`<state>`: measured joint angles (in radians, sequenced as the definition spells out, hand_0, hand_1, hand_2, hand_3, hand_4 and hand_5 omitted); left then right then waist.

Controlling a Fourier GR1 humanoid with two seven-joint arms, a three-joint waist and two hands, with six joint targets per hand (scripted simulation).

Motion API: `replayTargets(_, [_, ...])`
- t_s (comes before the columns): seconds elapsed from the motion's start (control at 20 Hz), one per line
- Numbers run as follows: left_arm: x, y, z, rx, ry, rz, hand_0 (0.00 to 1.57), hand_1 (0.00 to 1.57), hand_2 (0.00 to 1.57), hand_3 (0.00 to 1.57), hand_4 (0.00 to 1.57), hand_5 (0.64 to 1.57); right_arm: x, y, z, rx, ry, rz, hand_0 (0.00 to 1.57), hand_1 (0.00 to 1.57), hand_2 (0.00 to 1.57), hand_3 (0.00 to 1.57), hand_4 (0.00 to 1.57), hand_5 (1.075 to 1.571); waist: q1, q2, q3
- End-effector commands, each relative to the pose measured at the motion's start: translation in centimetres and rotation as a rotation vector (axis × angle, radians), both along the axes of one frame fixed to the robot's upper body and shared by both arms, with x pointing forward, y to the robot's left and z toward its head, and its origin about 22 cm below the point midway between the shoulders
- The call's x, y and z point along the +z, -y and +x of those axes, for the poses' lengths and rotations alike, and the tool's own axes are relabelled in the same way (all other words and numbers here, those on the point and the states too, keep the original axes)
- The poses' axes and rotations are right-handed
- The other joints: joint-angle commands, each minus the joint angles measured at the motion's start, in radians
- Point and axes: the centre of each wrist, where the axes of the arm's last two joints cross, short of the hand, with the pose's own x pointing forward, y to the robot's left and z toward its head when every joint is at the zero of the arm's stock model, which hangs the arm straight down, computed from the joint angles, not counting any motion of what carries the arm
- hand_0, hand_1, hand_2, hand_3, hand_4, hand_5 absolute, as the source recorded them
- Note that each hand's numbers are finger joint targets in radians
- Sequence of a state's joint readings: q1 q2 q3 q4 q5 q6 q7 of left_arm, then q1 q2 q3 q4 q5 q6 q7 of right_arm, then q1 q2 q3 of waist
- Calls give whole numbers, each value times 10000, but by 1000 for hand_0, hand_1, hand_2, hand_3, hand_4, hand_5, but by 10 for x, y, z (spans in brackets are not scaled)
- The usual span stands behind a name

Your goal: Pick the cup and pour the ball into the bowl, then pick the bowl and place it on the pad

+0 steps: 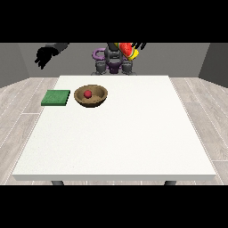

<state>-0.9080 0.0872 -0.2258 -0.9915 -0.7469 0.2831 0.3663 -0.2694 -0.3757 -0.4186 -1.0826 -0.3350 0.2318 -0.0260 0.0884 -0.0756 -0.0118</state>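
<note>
One tilted cup (129, 51), mouth down-left.

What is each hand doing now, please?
Hand at view's left: raised, holds nothing, fingers relaxed.
Hand at view's right: shut on the cup.

A white table (116, 133) fills the view. On its far left part a brown wooden bowl (91, 96) holds a small red ball (87, 93). Just left of the bowl, apart from it, lies a flat green pad (56, 98). Behind the table, the hand at the view's left (44, 54) hangs raised, fingers drooping. The hand at the view's right (133, 48) holds a red and yellow cup (128, 50) tilted near the robot's torso (113, 62).
</note>
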Motion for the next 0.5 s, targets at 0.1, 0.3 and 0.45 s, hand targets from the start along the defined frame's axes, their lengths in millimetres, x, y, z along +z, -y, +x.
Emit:
replayTargets(0.1, [44, -63, 7, -1057, -114, -5909, 0, 0, 0, 0, 1065, 1571, -16, -12, -3, -565, -118, 129, 0, 0, 0, 0, 774, 1556, 871, 493, 11])
replayTargets(0.3, [56, -126, 9, -2249, -322, -7335, 0, 0, 0, 0, 1053, 1567, -43, -28, -14, -932, -381, 711, 0, 0, 0, 0, 719, 1565, 1216, 848, 79])
replayTargets(0.45, [72, -159, 9, -3067, -147, -7804, 0, 0, 0, 0, 1058, 1561, -40, -34, -2, -1335, 260, 808, 0, 0, 0, 0, 730, 1566, 1638, 1625, 109])
